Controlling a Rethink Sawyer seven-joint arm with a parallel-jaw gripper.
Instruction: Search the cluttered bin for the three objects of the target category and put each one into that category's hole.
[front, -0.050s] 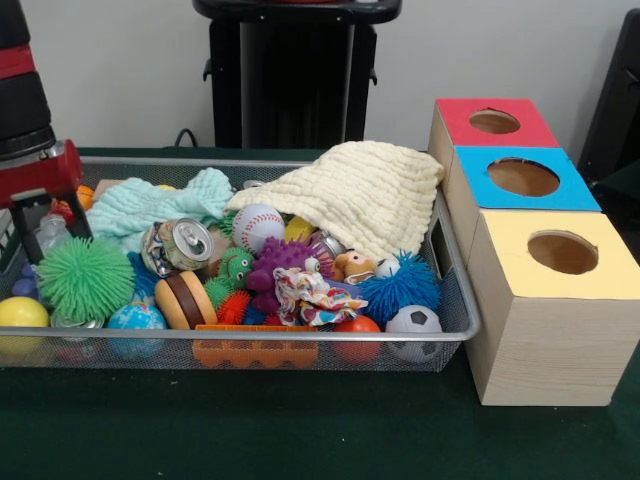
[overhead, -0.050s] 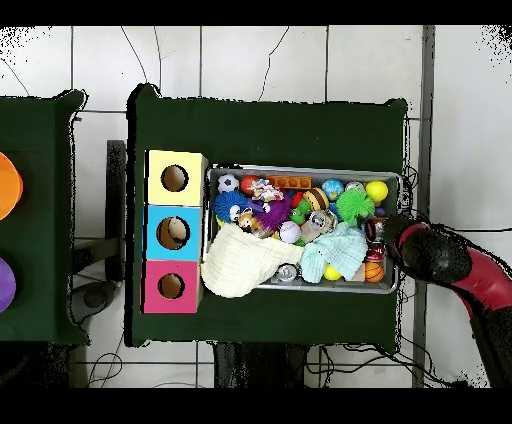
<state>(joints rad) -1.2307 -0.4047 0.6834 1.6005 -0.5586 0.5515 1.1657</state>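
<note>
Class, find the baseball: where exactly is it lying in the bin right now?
In the front view the baseball sits mid-bin, just under the cream cloth's left edge, right of the crushed can and above the purple spiky toy.

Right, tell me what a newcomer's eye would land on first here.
Probably the wire bin crammed with bright toys, with a cream cloth draped over its end nearest the boxes. Next, the three wooden boxes beside it, topped red, blue and yellow, each with a round hole. The red and black arm reaches in at the bin's opposite end.

No legible text, label, brand, number or sign on any object in either view.
</note>
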